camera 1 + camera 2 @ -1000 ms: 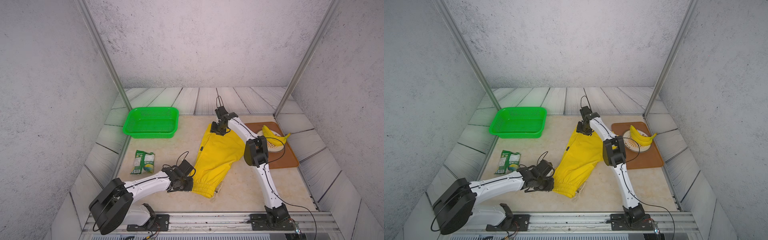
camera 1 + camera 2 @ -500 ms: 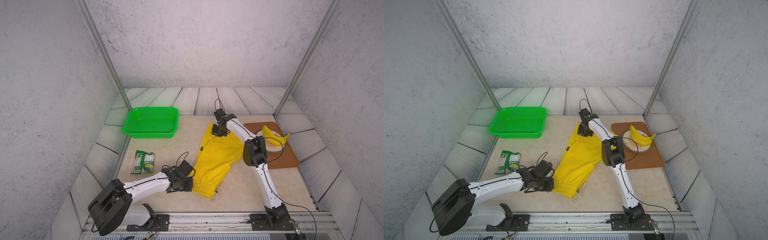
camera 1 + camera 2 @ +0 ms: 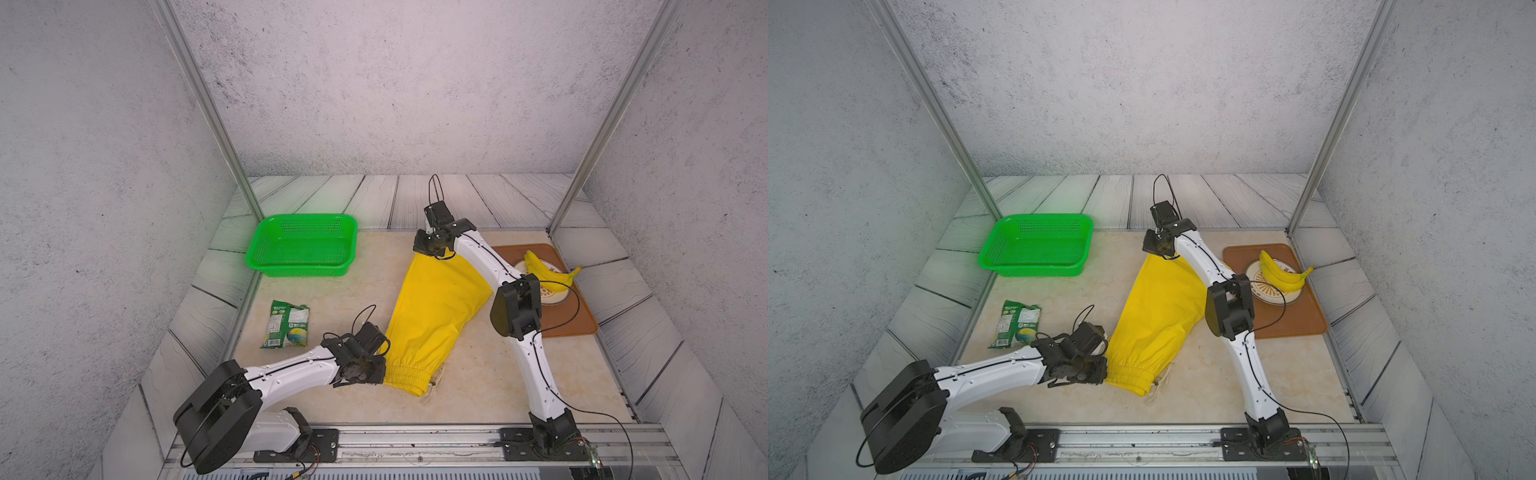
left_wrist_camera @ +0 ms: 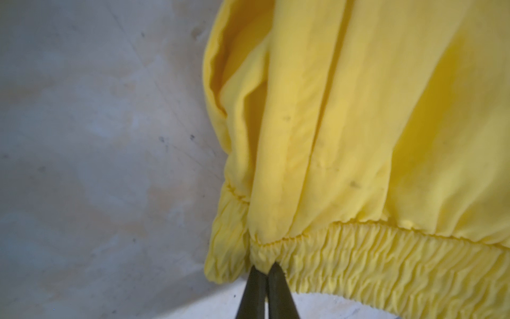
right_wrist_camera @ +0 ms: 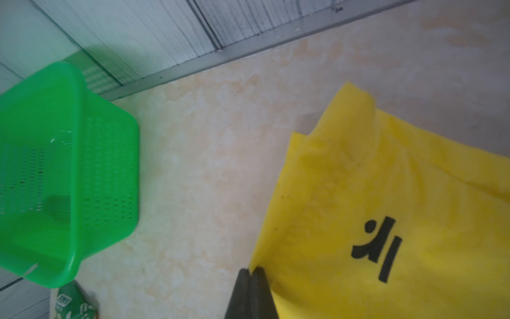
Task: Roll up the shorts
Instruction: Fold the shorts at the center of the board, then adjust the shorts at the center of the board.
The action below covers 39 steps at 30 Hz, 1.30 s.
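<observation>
Taking the far wall as 12 o'clock in both top views, the yellow shorts [image 3: 436, 307] lie flat in the middle of the tabletop [image 3: 478, 374]. They run lengthwise from the hem at 12 o'clock to the gathered waistband [image 3: 409, 378] at 6 o'clock. They are spread out, with no rolled part showing. A whitish drawstring [image 3: 436, 376] pokes out at the 5 o'clock corner of the waistband.

The left gripper [image 3: 383, 371] sits low at the 9 o'clock end of the waistband. In the left wrist view its tips [image 4: 267, 272] are pressed together with the elastic bunched between them. The right gripper [image 3: 422, 251] reaches to the 11 o'clock corner of the hem. In the right wrist view it [image 5: 251, 272] is pinched closed on the cloth edge, close beside the black logo [image 5: 378, 248].

A green basket [image 3: 305, 272] stands at 10 o'clock, well apart from the shorts. A green snack packet [image 3: 286, 324] lies at 8 o'clock, near the left arm. At 3 o'clock a brown tray [image 3: 573, 320] carries a plate [image 3: 555, 296] with bananas [image 3: 544, 274] on it. The right arm crosses between the tray and the shorts.
</observation>
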### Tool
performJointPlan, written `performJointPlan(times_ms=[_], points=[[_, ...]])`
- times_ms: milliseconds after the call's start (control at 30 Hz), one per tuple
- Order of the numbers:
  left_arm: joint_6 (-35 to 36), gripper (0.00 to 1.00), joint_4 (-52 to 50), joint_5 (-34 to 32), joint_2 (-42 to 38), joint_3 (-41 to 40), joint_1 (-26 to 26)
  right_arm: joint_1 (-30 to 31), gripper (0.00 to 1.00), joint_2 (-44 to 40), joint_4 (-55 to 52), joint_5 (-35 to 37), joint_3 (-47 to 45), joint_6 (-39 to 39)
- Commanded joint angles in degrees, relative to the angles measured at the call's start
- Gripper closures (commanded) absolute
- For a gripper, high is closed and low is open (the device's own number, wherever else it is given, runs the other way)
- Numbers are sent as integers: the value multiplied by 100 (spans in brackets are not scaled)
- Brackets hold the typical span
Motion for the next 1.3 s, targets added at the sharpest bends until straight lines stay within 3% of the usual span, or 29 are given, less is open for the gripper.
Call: performJointPlan(times_ms=[0,33,100,167,267,367,567,767,867,1033,1267], points=[[114,100,-475,395,280,-306,-158,-5,100,643,269,-252,321,142],[101,100,-485,394,293,-307,-166,1,99,805,169,-251,494,136],[86,100,-524,388,282,-298,-166,-1,76,1002,-20,-216,700,112],[63,100,-564,376,216,-294,-166,5,60,969,-100,-70,678,29],[74,98,-684,335,99,-241,-159,-26,54,673,-120,19,506,-160],[105,90,-875,221,-5,-118,-160,-22,52,164,-234,184,230,-443],[-25,90,-950,79,-133,-36,-160,-25,51,-1484,-528,163,-1317,-917],[-62,95,-891,39,50,-22,-156,212,53,-3719,974,-1073,-5077,-803],[-90,97,-784,78,121,-58,-154,575,54,-4455,1575,-1516,-6445,-705],[-134,100,-668,79,189,-70,-157,1495,55,-5024,2466,-2073,-7785,-473],[-194,100,-731,-39,184,-15,-88,1814,59,-5232,2856,-1402,-9226,85]])
